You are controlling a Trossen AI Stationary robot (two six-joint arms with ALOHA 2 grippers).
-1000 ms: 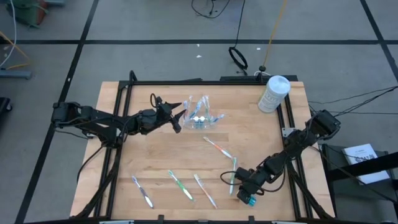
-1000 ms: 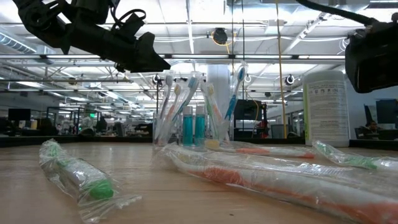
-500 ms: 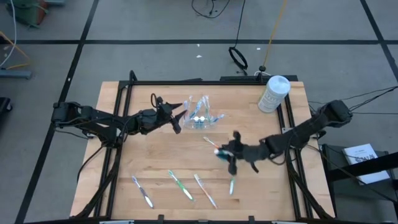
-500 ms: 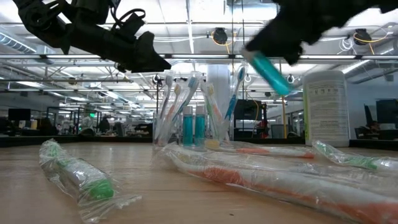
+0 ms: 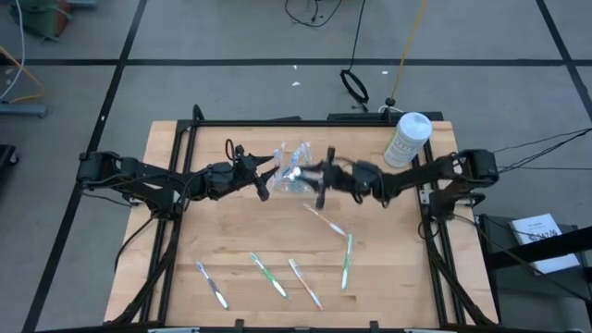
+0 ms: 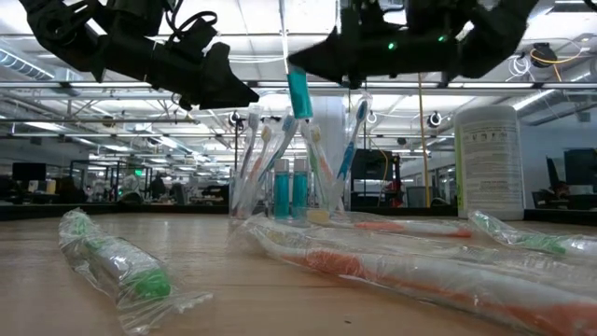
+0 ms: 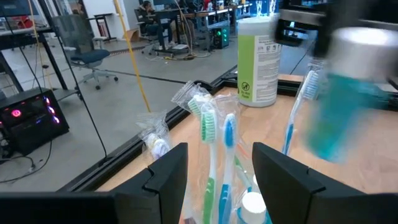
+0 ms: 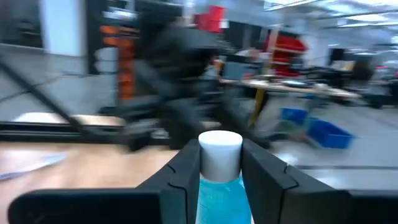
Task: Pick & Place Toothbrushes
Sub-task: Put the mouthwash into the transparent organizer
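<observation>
A clear cup [image 5: 298, 176] at the table's far middle holds several toothbrushes [image 6: 256, 149] upright, with two blue tubes [image 6: 289, 187] among them. Several wrapped toothbrushes lie flat on the table: a purple one [image 5: 211, 284], a green one [image 5: 269, 276], a white one [image 5: 304, 283], another green one [image 5: 347, 261] and an orange-pink one [image 5: 324, 219]. My right gripper [image 5: 321, 176] is shut on a short blue tube with a white cap [image 6: 298, 91] just above the cup's right side. My left gripper [image 5: 267, 178] is open and empty, right beside the cup's left side [image 7: 221, 177]. My right gripper pinches the blue tube between its two fingers [image 8: 186, 177], around the white cap [image 8: 219, 149]. The fingers come about level from the table's right and lie across the tube. The tube hangs about upright, its blue body [image 6: 299, 93] below the gripper, clear above the cup.
A tall white canister [image 5: 407, 139] stands at the far right corner; it also shows in the low view [image 6: 488, 161]. A black frame runs round the wooden table top [image 5: 231, 231]. The middle of the table between the cup and the lying toothbrushes is bare wood.
My right gripper has carried the blue tube from the table's near right edge up and toward the far left, to just above the cup. The tube has turned from tilted to about upright.
</observation>
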